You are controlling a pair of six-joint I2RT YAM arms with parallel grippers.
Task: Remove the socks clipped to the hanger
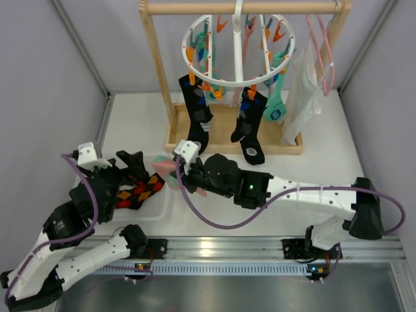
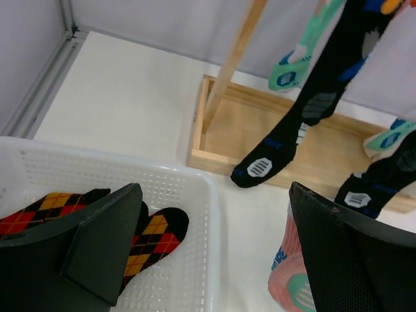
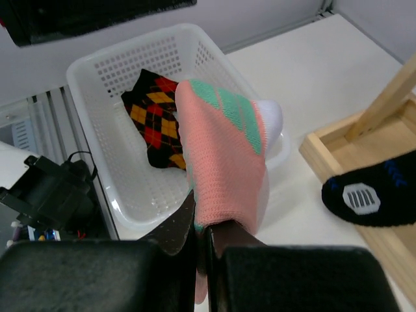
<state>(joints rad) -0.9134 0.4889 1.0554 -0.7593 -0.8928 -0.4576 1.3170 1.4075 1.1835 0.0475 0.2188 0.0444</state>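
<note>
The white ring hanger (image 1: 237, 49) hangs from the wooden rack with orange and teal clips. Two black socks (image 1: 195, 114) (image 1: 249, 127) and a teal sock (image 1: 276, 104) are clipped to it. My right gripper (image 3: 201, 214) is shut on a pink sock with teal patches (image 3: 224, 149), held at the white basket's (image 3: 130, 62) back right corner. An argyle sock (image 3: 156, 120) lies in that basket. My left gripper (image 2: 214, 195) is open with nothing between its fingers; one finger is over the argyle sock (image 2: 153, 237), the other beside the pink sock (image 2: 289, 279).
The wooden rack's post (image 1: 159, 71) and base tray (image 2: 247, 136) stand at the back. A white cloth garment (image 1: 302, 91) and a pink wire hanger (image 1: 322, 45) hang at its right end. Grey walls close in both sides.
</note>
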